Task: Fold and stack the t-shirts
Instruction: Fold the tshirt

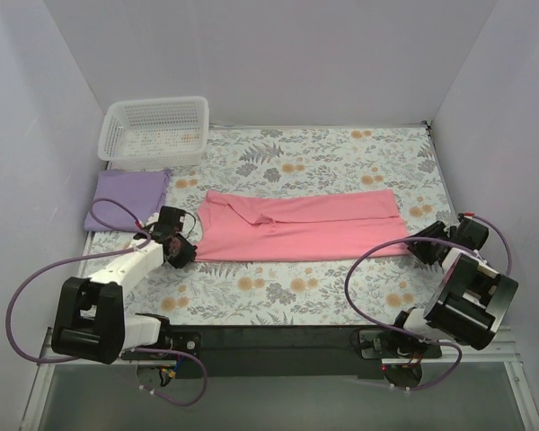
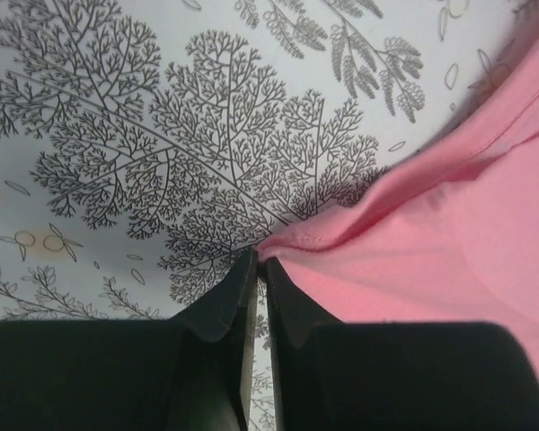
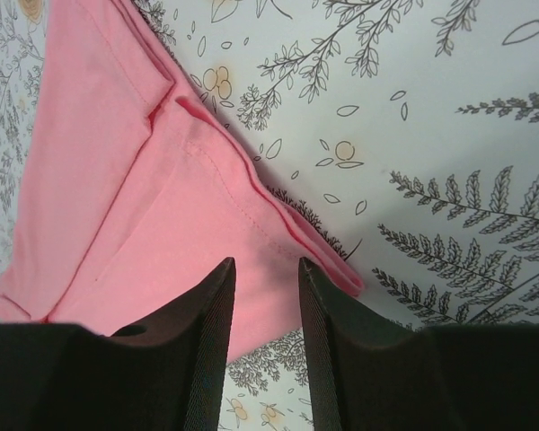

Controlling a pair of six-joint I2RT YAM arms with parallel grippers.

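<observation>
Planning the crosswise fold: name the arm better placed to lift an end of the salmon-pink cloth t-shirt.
Left. The left gripper is slightly open at a corner of the salmon-pink cloth t-shirt; the right gripper hangs open over the other end, gripping nothing.

The top view looks steeply down from behind the arms (image 1: 117,269) over the whole desk (image 1: 341,287). Each wrist view sits close above it, looking past its own fingers (image 2: 220,310) at the salmon-pink shirt (image 1: 296,229) all three share.
</observation>
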